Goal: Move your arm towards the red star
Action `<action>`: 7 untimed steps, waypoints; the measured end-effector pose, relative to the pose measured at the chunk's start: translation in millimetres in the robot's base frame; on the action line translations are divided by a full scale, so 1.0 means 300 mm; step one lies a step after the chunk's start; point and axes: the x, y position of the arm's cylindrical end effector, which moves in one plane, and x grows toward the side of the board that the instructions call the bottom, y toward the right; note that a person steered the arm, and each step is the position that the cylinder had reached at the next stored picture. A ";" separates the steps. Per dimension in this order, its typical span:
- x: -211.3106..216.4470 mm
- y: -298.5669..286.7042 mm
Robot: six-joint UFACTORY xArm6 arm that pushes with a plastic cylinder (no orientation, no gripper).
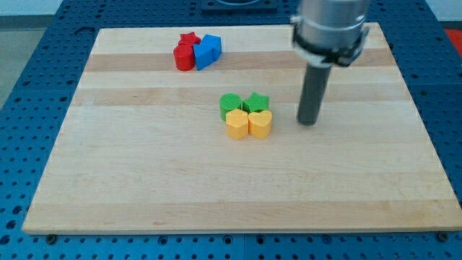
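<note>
Two clusters are sitting on the bench [144, 180]. The red star [189, 38] is lying near the view's top left, touching a red cylinder [183, 57] and a blue block [208, 50]. My tip [309, 121] is moving just right of the yellow heart [260, 123], which is packed against the yellow block [236, 124], green cylinder [230, 103] and green star [256, 102]. With a bare rod as end effector, I'm holding nothing; I'm judging that skirting above that group keeps it undisturbed.

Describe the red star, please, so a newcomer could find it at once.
On the wooden board, look near the view's top-left for a cluster of four blocks. The red star is the backmost, touching a red cylinder and a blue block; only it has points.
</note>
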 end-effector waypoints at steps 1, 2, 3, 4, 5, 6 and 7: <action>-0.163 0.082; -0.285 -0.070; -0.286 -0.341; -0.232 -0.641; -0.232 -0.908; -0.363 -1.104; -0.553 -1.145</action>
